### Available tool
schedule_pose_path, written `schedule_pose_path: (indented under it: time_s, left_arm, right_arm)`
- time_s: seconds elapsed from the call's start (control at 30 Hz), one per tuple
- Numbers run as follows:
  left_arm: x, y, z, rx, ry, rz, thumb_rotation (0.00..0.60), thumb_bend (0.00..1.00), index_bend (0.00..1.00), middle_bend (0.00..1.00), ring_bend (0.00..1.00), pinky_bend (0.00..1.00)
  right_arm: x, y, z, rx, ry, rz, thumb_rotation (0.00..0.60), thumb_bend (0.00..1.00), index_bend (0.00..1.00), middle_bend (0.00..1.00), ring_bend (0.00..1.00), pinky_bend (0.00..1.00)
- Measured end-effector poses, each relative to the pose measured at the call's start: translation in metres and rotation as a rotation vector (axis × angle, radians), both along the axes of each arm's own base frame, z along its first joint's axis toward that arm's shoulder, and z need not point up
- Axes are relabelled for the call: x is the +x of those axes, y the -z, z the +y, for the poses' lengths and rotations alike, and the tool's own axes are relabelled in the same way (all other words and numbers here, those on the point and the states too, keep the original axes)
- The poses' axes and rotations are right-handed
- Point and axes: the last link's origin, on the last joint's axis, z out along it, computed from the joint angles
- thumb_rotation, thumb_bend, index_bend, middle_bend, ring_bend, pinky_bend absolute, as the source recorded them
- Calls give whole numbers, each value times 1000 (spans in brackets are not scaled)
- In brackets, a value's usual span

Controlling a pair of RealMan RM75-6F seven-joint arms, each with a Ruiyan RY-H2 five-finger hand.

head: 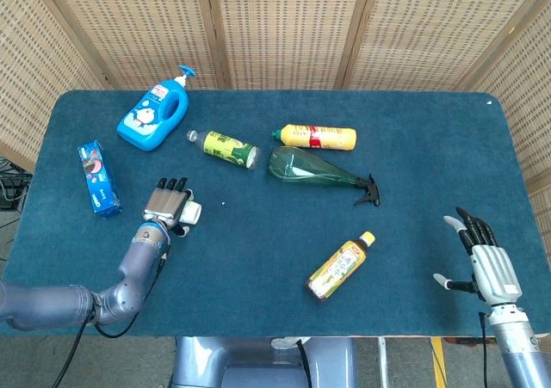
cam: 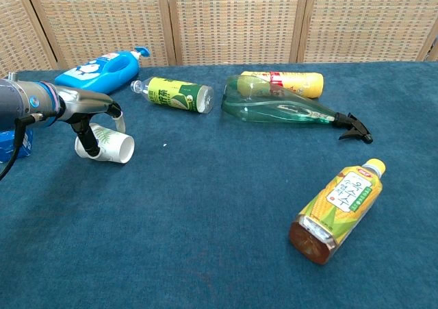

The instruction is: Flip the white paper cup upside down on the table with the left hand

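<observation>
The white paper cup (cam: 113, 145) with a small green print lies on its side at the left of the blue table, its mouth pointing left and its base to the right. My left hand (cam: 96, 110) reaches over it from the left, fingers curled down around the cup's body and gripping it. From the head view only the cup's base end (head: 195, 212) pokes out to the right of the left hand (head: 169, 205). My right hand (head: 482, 259) hovers at the table's near right corner, fingers spread and holding nothing.
A blue box (head: 99, 178) lies just left of the left hand. Behind it are a blue detergent bottle (head: 155, 115), a green-labelled bottle (head: 225, 148), a yellow bottle (head: 317, 136) and a green spray bottle (head: 314, 168). A tea bottle (head: 340, 267) lies front centre.
</observation>
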Motion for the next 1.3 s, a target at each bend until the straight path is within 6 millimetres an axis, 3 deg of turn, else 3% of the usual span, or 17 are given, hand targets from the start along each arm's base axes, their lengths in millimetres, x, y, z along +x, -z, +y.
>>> schedule_pose_path:
  time_s: [0.33,0.63,1.0,1.3]
  left_arm:
    - [1,-1,-1,-1,78,89,515,279,214,0,0,0]
    - [-2,9,-6,9,140,127,522,279,246,0,0,0]
    - [-10,20,-10,35,183,131,600,343,382,0,0,0]
    - [-13,22,-12,71,195,88,600,347,404,0,0,0]
  right_arm:
    - [1,0,1,-2,-4,0,600,100,0,0,0,0]
    - [1,-3,1,-11,-2,-13,600,99,0,0,0,0]
    - [0,-7,0,-23,0,-32,600,99,0,0,0,0]
    - [0,-8,1,-24,-4,-34,600,99,0,0,0,0]
